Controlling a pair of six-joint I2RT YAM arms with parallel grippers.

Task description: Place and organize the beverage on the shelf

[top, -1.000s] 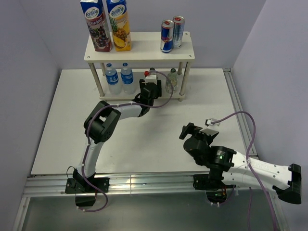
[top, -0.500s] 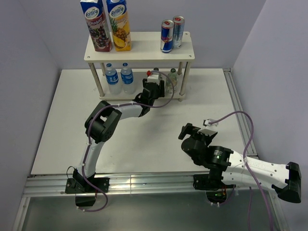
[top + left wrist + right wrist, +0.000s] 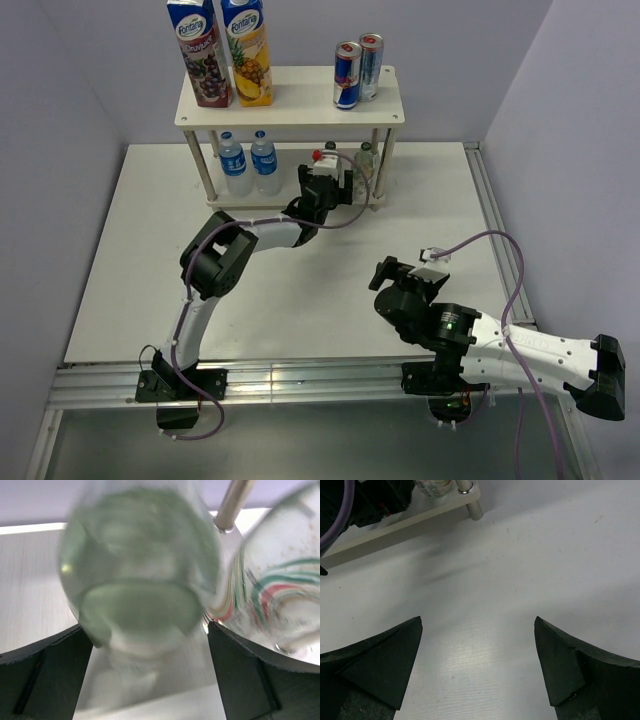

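The beverage between my left fingers is a clear greenish glass bottle (image 3: 140, 575), blurred and very close. It stands on the lower board of the white shelf (image 3: 300, 105). My left gripper (image 3: 340, 175) reaches under the top board, and its jaws stand wide, one on each side of the bottle. In the left wrist view the left gripper (image 3: 150, 630) is open. A second glass bottle (image 3: 280, 590) with a striped label stands just to the right, by the shelf leg (image 3: 235, 502). My right gripper (image 3: 388, 270) hovers open over bare table, nothing between its fingers (image 3: 385, 665).
Two juice cartons (image 3: 220, 50) and two cans (image 3: 357, 70) stand on the shelf's top board. Two small water bottles (image 3: 248, 160) are on the lower board's left. Walls close in behind and beside the table (image 3: 300, 300). A metal rail (image 3: 495, 240) runs along its right edge.
My left gripper has slid right along the lower board with the bottle, toward the right leg, and its jaws now stand wide. The right arm has shifted slightly left.
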